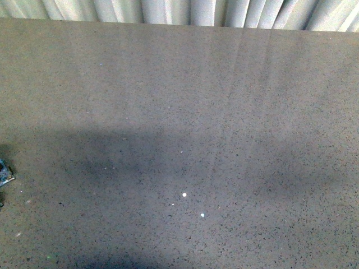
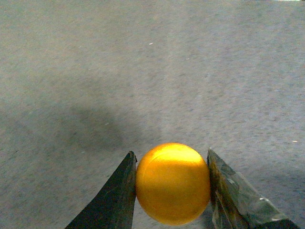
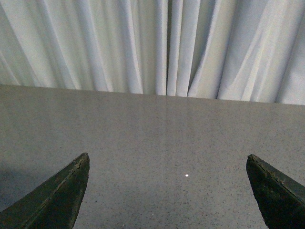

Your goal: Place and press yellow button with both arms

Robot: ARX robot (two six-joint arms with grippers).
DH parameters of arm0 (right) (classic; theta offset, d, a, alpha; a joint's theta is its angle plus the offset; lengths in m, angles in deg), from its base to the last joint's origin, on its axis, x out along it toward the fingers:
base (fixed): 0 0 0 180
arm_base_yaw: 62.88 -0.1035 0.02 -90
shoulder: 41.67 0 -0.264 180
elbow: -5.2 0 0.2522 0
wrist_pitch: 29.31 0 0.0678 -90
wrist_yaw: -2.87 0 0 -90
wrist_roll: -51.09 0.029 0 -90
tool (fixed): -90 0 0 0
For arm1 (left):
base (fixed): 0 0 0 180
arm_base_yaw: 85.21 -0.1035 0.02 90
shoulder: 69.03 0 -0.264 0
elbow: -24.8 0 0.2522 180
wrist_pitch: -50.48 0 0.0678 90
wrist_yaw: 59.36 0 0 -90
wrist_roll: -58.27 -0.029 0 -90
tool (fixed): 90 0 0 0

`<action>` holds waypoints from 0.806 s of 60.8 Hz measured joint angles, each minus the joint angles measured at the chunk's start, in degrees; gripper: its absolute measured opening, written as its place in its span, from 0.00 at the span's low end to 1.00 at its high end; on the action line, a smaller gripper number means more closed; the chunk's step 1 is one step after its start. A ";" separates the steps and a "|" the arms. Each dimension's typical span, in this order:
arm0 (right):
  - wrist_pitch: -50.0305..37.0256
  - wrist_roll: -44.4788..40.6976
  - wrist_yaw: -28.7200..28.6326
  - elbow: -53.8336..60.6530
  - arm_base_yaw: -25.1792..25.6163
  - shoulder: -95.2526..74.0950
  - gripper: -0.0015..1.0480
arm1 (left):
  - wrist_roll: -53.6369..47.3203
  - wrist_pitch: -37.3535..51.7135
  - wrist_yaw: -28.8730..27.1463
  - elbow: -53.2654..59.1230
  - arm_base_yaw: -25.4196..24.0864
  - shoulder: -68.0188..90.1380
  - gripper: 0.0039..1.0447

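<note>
Bench (image 1: 224, 112): speckled grey-brown slab running back to a pale pleated curtain (image 1: 168, 10), with white specks (image 1: 184, 194) near the front.
Yellow button (image 2: 172, 183): only its domed cap shows, seen from the left wrist, sitting between the fingers (image 2: 114, 200) of the left tool (image 2: 170, 152) with the bench behind it; I cannot tell whether it rests on the bench or hangs above it.
Left tool: clamped on the yellow button, a finger touching each side of the cap.
Right tool (image 3: 167, 156): fingers spread wide apart, bench surface showing between them, facing the curtain.
Left edge, front view: small glinting piece (image 1: 4, 172), too cut off to identify.
</note>
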 joint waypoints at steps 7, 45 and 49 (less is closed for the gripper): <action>0.00 0.00 0.00 0.00 0.00 0.00 0.91 | 2.71 1.36 -3.45 0.00 8.83 0.22 0.32; 0.00 0.00 0.00 0.00 0.00 0.00 0.91 | 9.62 11.65 -15.52 -5.88 40.79 19.54 0.32; 0.00 0.00 0.00 0.00 0.00 0.00 0.91 | 9.62 12.20 -15.56 -6.29 42.03 21.11 0.32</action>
